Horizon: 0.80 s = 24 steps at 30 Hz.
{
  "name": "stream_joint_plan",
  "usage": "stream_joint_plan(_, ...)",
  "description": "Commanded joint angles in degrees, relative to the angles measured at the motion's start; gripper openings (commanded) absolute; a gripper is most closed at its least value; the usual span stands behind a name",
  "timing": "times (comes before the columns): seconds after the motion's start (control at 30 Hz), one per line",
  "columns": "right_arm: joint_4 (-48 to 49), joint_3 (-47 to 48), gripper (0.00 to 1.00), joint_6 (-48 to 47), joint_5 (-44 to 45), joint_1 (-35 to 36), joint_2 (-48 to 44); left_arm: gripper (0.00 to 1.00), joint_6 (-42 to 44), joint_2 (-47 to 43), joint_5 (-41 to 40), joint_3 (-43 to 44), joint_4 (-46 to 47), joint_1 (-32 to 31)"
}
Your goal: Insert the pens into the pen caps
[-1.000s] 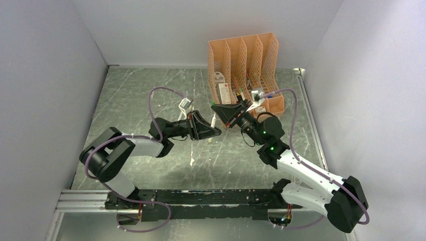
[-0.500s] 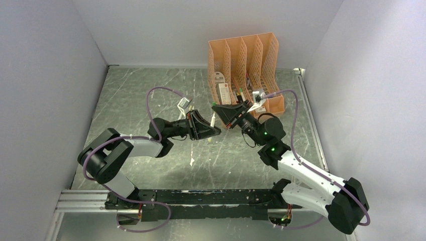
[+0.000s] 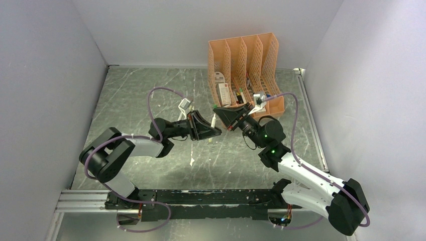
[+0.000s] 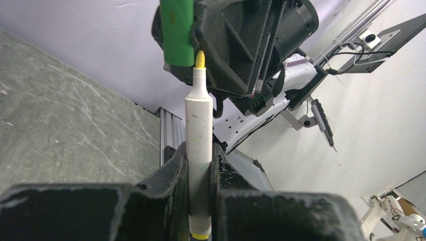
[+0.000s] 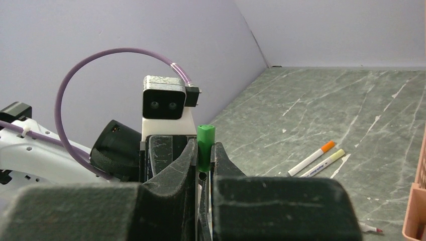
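My left gripper (image 4: 199, 150) is shut on a white-barrelled pen (image 4: 199, 125) that stands upright out of its jaws. The pen's yellow tip (image 4: 200, 59) sits at the lower right edge of a green pen cap (image 4: 177, 32), beside the cap's mouth and not visibly inside it. That green cap (image 5: 205, 143) is pinched upright in my right gripper (image 5: 204, 150), which is shut on it. In the top view the left gripper (image 3: 213, 131) and the right gripper (image 3: 223, 116) meet nose to nose above the middle of the table.
A peach lattice organiser (image 3: 243, 60) stands at the back right. On the table lie an orange-capped pen (image 5: 311, 160) and a pale-yellow-capped pen (image 5: 326, 161) side by side. A red-tipped pen (image 5: 369, 229) lies near the organiser's edge (image 5: 417, 211). Walls close three sides.
The right gripper with the green cap has shifted very slightly toward the near side. The left gripper and its pen have barely moved.
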Motion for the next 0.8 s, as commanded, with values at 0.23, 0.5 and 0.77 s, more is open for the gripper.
stream_joint_plan(0.23, -0.6, 2.2, 0.0, -1.9, 1.8, -0.2, -1.9, 0.07, 0.5, 2.5, 0.3, 2.4, 16.4, -0.3)
stream_joint_plan(0.5, -0.5, 2.8, 0.0, -1.8, 1.8, -1.3, -2.0, 0.07, 0.5, 2.8, 0.6, 2.2, 16.4, -0.3)
stream_joint_plan(0.77, -0.4, 2.0, 0.0, -1.2, 0.0, -1.6, -1.5, 0.07, 0.6, 2.9, 0.1, 2.4, 16.4, -0.4)
